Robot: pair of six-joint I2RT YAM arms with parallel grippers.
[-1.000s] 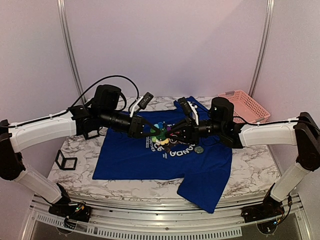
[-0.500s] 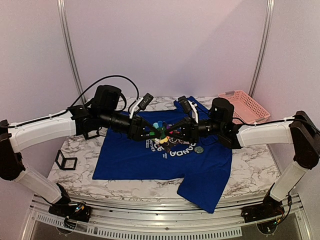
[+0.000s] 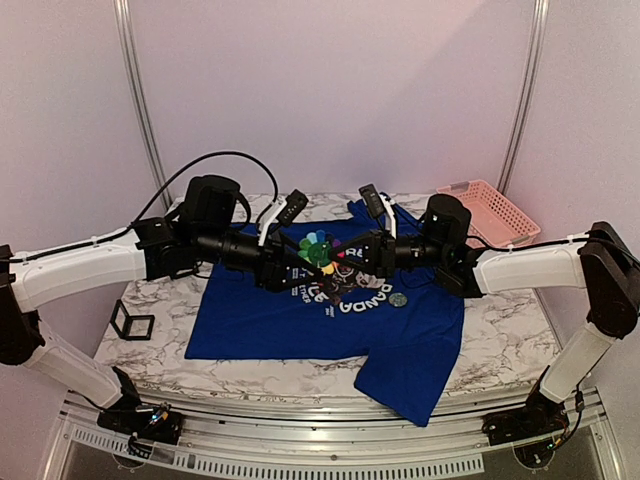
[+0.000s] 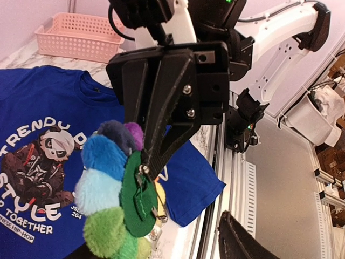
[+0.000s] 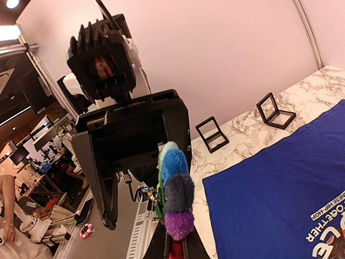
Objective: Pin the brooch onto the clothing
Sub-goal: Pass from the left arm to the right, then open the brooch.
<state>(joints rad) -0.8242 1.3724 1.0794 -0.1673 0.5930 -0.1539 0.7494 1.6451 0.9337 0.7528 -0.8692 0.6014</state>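
The brooch (image 3: 316, 248), a flower of fluffy coloured petals, hangs in the air above the chest print of the blue clothing (image 3: 260, 320). My right gripper (image 3: 338, 255) is shut on it from the right. In the right wrist view the brooch (image 5: 175, 199) stands edge-on, rising out of the shut right gripper (image 5: 173, 253). In the left wrist view its green felt back and metal pin (image 4: 135, 194) face me, pinched by the right gripper (image 4: 144, 164). My left gripper (image 3: 290, 262) is open just left of the brooch, touching nothing. The clothing (image 4: 32, 91) lies flat below.
A pink basket (image 3: 490, 210) sits at the back right corner. A black frame holder (image 3: 132, 322) stands at the table's left edge; two show in the right wrist view (image 5: 213, 135) (image 5: 276, 110). A grey disc (image 3: 398, 298) lies on the shirt.
My left gripper has opened and let go of the brooch, drawing back a little to the left. The right gripper keeps hold and has lifted the brooch slightly.
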